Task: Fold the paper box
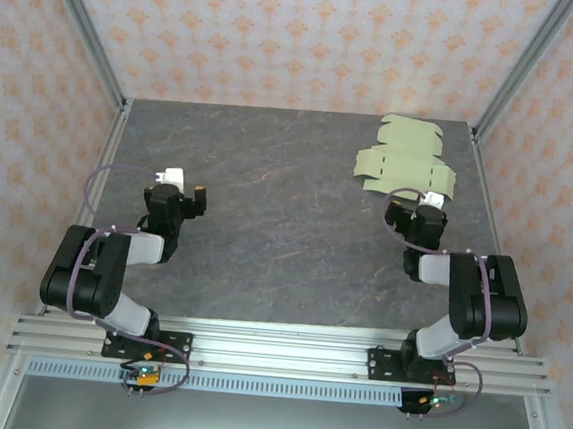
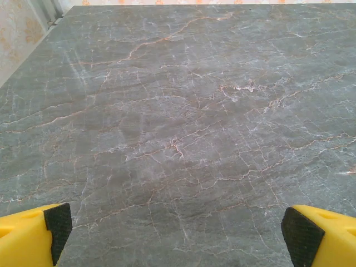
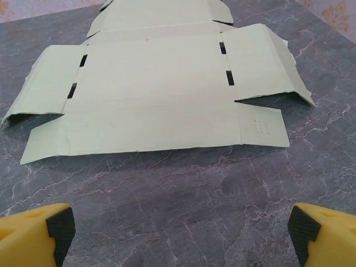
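right jaws wide, empty, over table (image 3: 183, 222) | paper box (image 3: 161, 100) unfolded, just ahead, untouched | left jaws wide, empty

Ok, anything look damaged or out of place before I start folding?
Nothing stands out. The paper box lies unfolded on the table, far right, side flaps slightly lifted, no tears visible. The left gripper and right gripper are open, clear of it.
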Available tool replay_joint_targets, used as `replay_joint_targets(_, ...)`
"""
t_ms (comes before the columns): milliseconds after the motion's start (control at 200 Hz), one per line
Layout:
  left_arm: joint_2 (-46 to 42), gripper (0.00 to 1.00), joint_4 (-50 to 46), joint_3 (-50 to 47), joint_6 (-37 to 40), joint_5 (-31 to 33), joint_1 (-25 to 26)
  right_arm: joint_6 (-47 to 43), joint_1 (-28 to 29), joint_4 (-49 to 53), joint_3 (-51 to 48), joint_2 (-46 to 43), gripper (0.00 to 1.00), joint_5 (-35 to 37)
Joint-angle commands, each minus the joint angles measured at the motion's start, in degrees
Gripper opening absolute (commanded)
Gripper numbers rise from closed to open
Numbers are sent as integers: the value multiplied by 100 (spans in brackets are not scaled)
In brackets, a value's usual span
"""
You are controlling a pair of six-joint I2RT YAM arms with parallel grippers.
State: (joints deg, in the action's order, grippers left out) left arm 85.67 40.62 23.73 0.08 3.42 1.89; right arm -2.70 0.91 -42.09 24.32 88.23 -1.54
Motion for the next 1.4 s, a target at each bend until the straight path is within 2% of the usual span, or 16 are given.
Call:
replay_joint_targets(0, 29, 100, 183, 80, 66, 78, 39, -38, -37, -99, 21, -130, 99, -27)
replay_joint_targets(1016, 7, 100, 165, 99, 74, -118, -22, -5, -32, -176, -47, -198, 99, 42)
replay_joint_targets(1076, -253, 100, -494, 340, 54, -51, -18, -17, -39, 44, -29, -440, 99, -18)
replay_joint_targets(1146, -846, 100, -1939, 867, -157, 263, 17, -56, -45, 861, 252, -878, 99, -108)
replay_joint_targets(1201, -1239, 100, -2016, 831, -236, 343, 84, -47, -39, 1470, 468, -1272, 99, -177)
replay_joint_targets(1281, -1739, 100, -2102, 717, -899, 646, 236, 191, -42, 1823, 536, -1844, 99, -78)
replay_joint_targets(1336, -1977, 100, -2557, 922, -1337, 660, 354, 531, -41, 2082, 592, -2191, 99, 245)
replay_joint_targets(1397, -2220, 100, -3211, 1283, -1483, 344, 478, 1393, -47, 2541, 773, -2411, 99, 1151)
